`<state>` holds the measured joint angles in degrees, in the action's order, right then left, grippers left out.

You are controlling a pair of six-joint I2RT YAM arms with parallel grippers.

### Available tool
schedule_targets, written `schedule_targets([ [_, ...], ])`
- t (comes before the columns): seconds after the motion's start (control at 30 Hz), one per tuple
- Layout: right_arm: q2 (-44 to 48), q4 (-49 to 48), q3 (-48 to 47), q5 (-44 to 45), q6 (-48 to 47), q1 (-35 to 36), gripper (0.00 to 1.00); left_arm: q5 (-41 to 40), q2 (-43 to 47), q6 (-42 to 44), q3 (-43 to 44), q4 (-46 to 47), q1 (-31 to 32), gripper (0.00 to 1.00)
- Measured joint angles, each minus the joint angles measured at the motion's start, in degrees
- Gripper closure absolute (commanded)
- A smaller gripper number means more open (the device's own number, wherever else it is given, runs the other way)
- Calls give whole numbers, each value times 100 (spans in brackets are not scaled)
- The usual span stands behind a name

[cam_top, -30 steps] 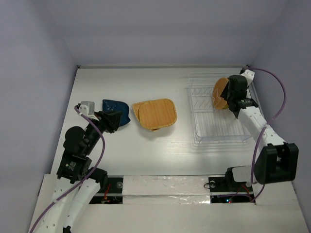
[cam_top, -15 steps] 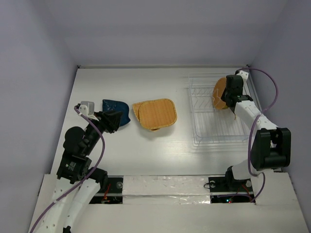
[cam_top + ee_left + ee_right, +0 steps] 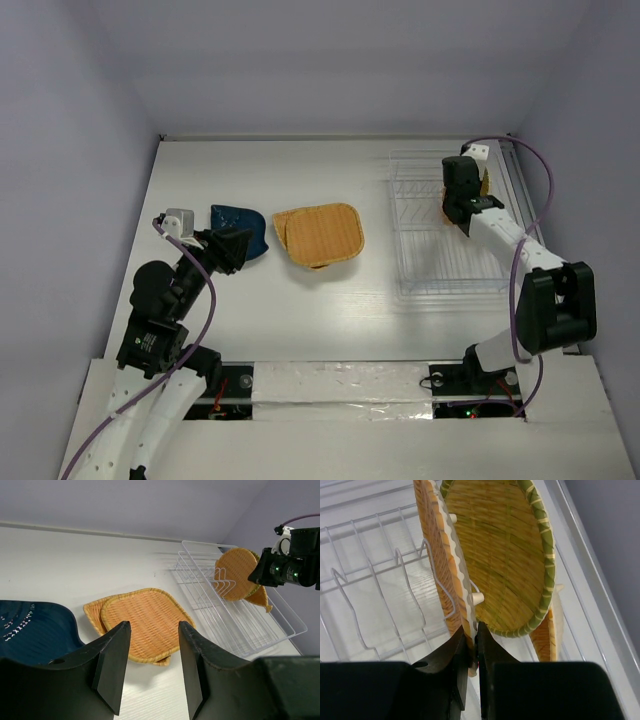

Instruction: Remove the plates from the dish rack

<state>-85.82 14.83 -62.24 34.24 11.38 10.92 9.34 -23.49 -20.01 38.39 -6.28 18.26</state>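
Note:
The white wire dish rack (image 3: 440, 262) stands at the right; it also shows in the left wrist view (image 3: 235, 625) and the right wrist view (image 3: 370, 575). Three orange plates stand upright in it. My right gripper (image 3: 471, 630) is shut on the upper rim of the ribbed round plate (image 3: 437, 545). The leaf-shaped plate (image 3: 505, 555) with a green rim stands just behind it. From above, the right gripper (image 3: 462, 190) hides most of them. The dark blue plate (image 3: 240, 228) and the rounded-square plate (image 3: 320, 234) lie flat on the table. My left gripper (image 3: 232, 248) is open and empty beside the blue plate.
The rack's upright wire slots (image 3: 405, 580) stand left of the held plate. The right wall (image 3: 590, 150) is close behind the rack. A purple cable (image 3: 545, 190) loops over the right arm.
My right gripper has swung left over the rack and now covers the orange plates from above. The left arm and the plates on the table have not moved.

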Motion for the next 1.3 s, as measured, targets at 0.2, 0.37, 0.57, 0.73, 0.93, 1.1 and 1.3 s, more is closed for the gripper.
schedule_targets([
  [0.2,387,214,-2,413,-111,273,100,0,0,0,0,0,0,60],
  [0.37,999,363,-37,850,-149,466,100,0,0,0,0,0,0,60],
  [0.57,1923,501,-245,868,31,732,100,2,0,2,0,0,0,60],
  [0.73,2636,446,-258,-101,463,1060,100,7,0,0,0,2,0,60],
  [0.93,2096,-236,-146,-1832,1285,1644,100,4,0,0,0,2,-4,60],
  [1.1,892,-1106,136,-3381,2142,1937,100,4,0,0,0,0,-39,60],
  [1.3,-138,-1628,295,-4273,2841,2151,99,7,0,0,0,2,-39,60],
])
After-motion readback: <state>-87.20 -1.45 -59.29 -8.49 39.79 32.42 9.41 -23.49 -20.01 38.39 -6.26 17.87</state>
